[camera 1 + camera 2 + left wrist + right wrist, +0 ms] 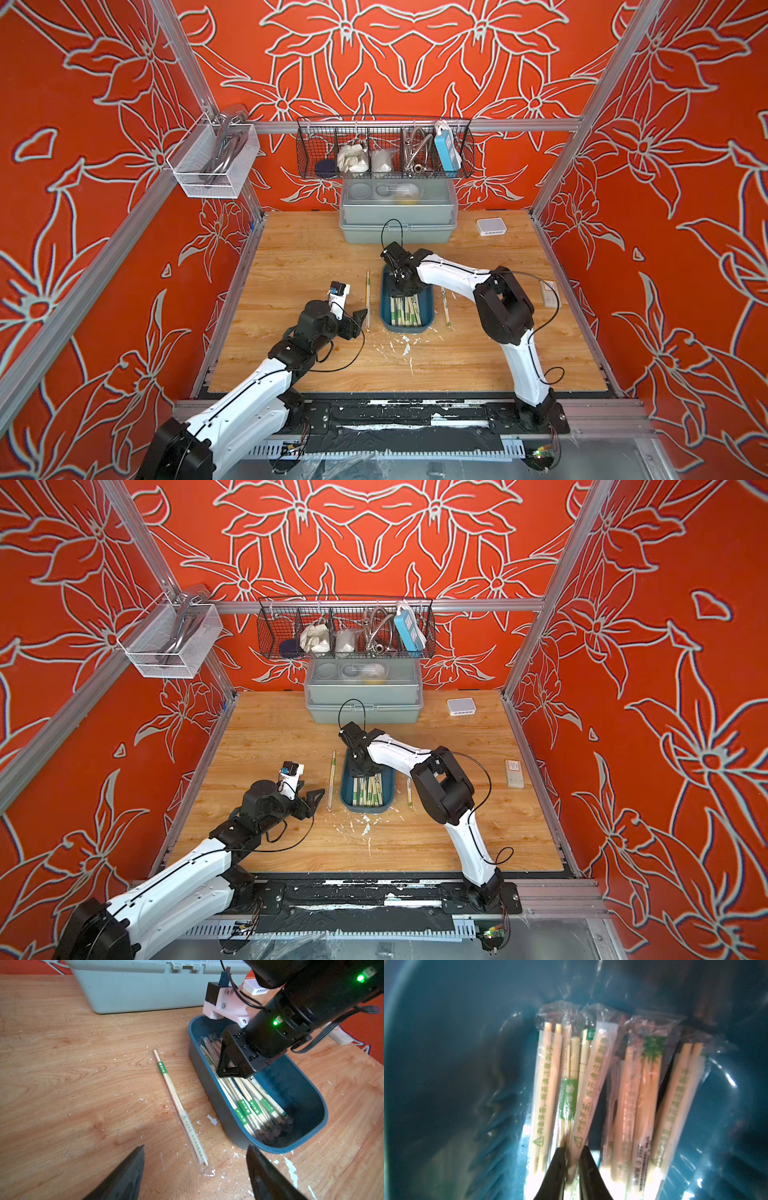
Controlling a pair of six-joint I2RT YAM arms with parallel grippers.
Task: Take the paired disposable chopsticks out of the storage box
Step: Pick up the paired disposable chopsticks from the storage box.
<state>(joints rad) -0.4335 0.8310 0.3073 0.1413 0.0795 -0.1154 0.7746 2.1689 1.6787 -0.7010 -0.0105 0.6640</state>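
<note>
Presently the paired disposable chopsticks [405,311] are seen lying flat in the storage box [385,318], bunched towards its near end. Their long axis is aligned with the box's length, running from the robot's side of the table [291,257] towards the back. In the right wrist view the bundle is slightly fanned, and one wrapped pair is laid at a slant across its neighbours.

The right gripper [573,1150] is found inside the far half of the box, fingers pointing down onto the sticks. Its jaws are drawn nearly together, with the slanted pair pinched between them partway along its length. The rest of the bundle is left on either side of the fingertips.

The left gripper [195,1147] is held above the table just left of the box, jaws wide apart and nothing between them. A loose wrapped pair [178,1105] is noted on the table beneath it, parallel to the box. Another loose pair [445,309] is noted just right of the box.
</note>
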